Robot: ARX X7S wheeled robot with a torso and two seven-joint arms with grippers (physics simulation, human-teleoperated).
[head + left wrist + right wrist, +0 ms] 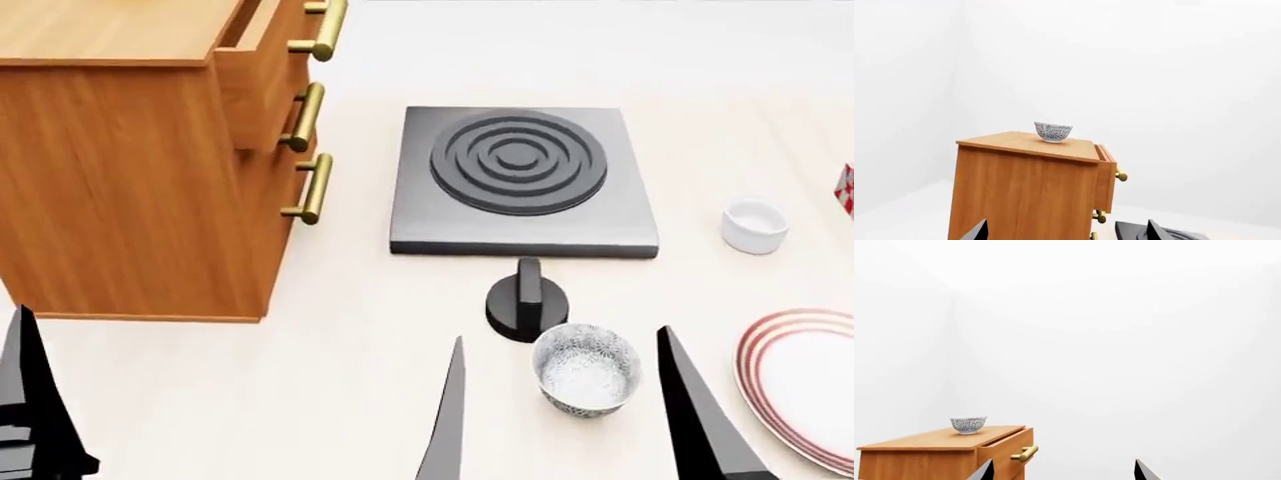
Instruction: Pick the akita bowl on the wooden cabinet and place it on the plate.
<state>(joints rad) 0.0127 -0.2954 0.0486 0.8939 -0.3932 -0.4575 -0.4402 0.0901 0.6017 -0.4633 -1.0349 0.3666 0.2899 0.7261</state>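
The akita bowl (pixel 1053 132) stands upright on top of the wooden cabinet (pixel 1024 192), near the edge above the drawers, at the centre of the left wrist frame; in the right wrist frame it sits at the lower left. The top drawer is pulled partly out.

In the head frame, a second patterned bowl (pixel 586 368) rests on the pale surface (pixel 334 370) at lower centre, between the wide-spread fingers of the right hand (pixel 567 420), untouched. The plate (pixel 805 385) lies at the lower right, cut by the frame edge. A black burner (pixel 523 180) with its knob (pixel 527 300) sits at centre, and a small white cup (pixel 754 226) at right. The left hand (pixel 1064 232) is spread wide, holding nothing.
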